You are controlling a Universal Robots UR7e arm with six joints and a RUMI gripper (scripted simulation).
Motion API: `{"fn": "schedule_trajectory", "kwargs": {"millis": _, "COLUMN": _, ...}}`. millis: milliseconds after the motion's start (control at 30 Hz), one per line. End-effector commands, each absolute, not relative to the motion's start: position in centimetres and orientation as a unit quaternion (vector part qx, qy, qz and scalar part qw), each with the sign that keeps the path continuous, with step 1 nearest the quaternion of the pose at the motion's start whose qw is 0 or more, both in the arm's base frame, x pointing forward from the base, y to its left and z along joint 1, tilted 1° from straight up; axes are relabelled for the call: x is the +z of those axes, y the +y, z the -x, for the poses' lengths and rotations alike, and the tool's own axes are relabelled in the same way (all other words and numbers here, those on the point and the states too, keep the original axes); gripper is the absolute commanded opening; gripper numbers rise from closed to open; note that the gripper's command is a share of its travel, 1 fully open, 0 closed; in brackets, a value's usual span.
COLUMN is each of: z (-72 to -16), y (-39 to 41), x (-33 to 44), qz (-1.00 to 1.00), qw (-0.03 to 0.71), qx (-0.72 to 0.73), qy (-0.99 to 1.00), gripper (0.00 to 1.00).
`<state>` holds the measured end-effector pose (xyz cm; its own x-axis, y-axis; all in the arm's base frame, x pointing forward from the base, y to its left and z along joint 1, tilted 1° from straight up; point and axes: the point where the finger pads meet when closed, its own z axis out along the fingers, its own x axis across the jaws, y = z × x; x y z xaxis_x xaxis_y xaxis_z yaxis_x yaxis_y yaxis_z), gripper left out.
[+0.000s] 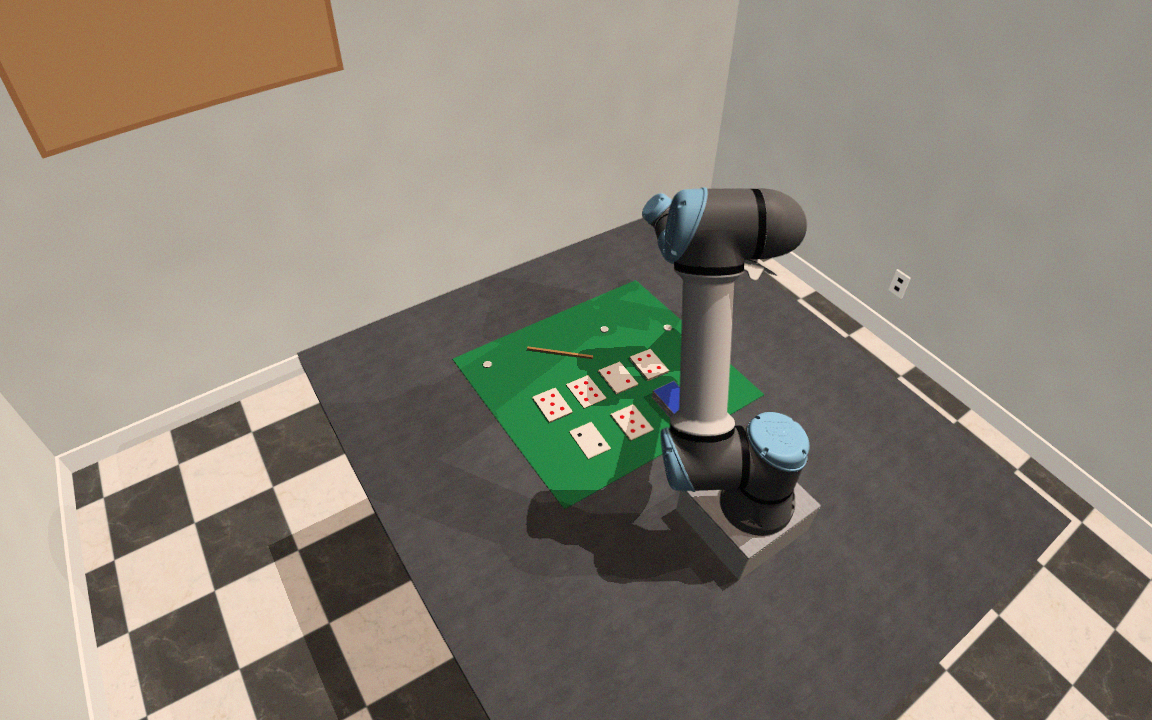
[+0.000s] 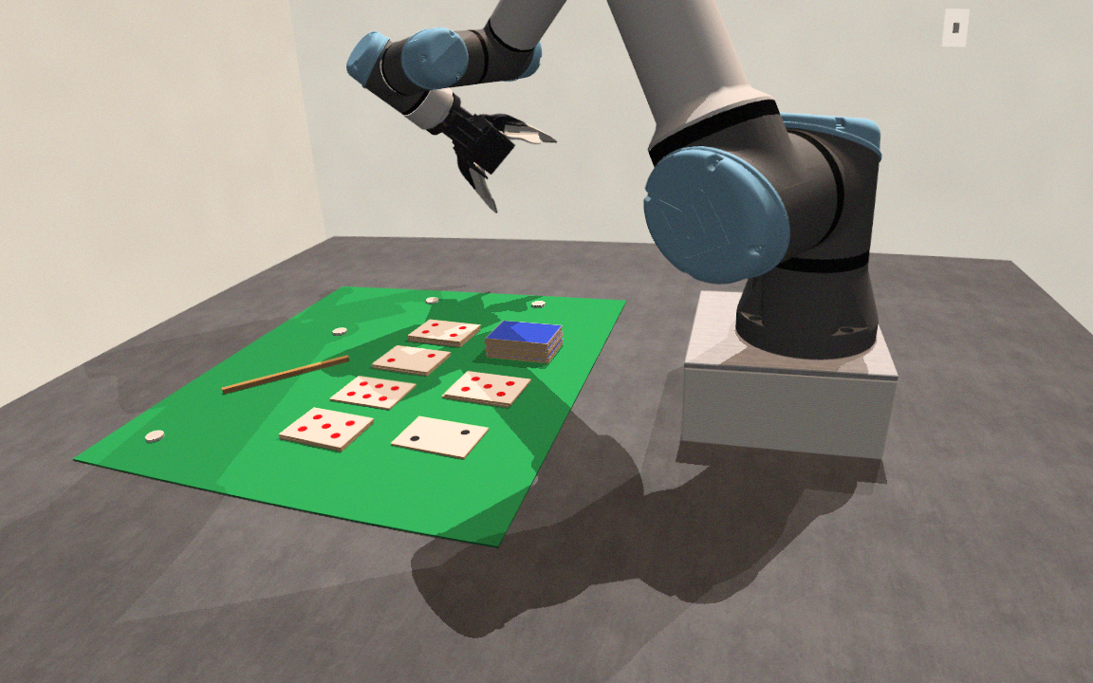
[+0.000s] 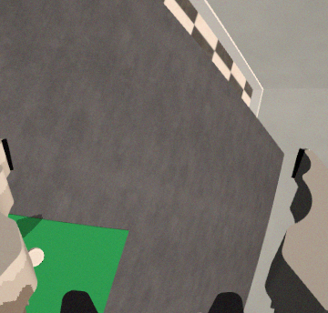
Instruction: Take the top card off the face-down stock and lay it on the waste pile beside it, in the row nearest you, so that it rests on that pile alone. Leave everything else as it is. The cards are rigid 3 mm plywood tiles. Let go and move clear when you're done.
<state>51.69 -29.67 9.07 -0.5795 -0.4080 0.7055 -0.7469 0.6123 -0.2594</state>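
Note:
The face-down stock (image 2: 524, 340) is a small stack of plywood tiles with a blue top, at the mat's corner near my base; in the top view it (image 1: 668, 394) is partly hidden by my arm. Beside it lies the waste pile (image 2: 487, 388), a face-up card with red pips (image 1: 632, 420). My gripper (image 2: 521, 171) hangs high above the mat's far edge, open and empty, well away from the stock. In the wrist view the open fingers frame dark floor and a corner of the green mat (image 3: 73, 267); no cards show there.
A card with two black pips (image 2: 439, 436) shares the near row. Several red-pip cards (image 2: 372, 391) form the far row. A wooden stick (image 2: 285, 374) and small white discs (image 2: 155, 435) lie on the mat. My base pedestal (image 2: 788, 398) stands to the right.

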Motion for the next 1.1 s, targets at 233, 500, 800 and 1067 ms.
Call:
{"fn": "schedule_trajectory", "kwargs": {"millis": 233, "z": -48.1, "y": -25.2, "x": 7.3, "qz": -0.43, "qw": 0.271, "qx": 0.195, "qy": -0.839, "gripper": 1.0}}
{"fn": "schedule_trajectory", "kwargs": {"millis": 500, "z": -45.1, "y": -20.3, "x": 5.6, "qz": -0.512, "qw": 0.225, "qx": 0.128, "qy": -0.819, "gripper": 1.0}}
{"fn": "schedule_trajectory", "kwargs": {"millis": 800, "z": -41.5, "y": -13.0, "x": 3.8, "qz": -0.618, "qw": 0.144, "qx": 0.057, "qy": -0.771, "gripper": 1.0}}
{"fn": "schedule_trajectory", "kwargs": {"millis": 1067, "z": -39.1, "y": -7.2, "x": 2.7, "qz": -0.691, "qw": 0.073, "qx": 0.021, "qy": -0.719, "gripper": 1.0}}
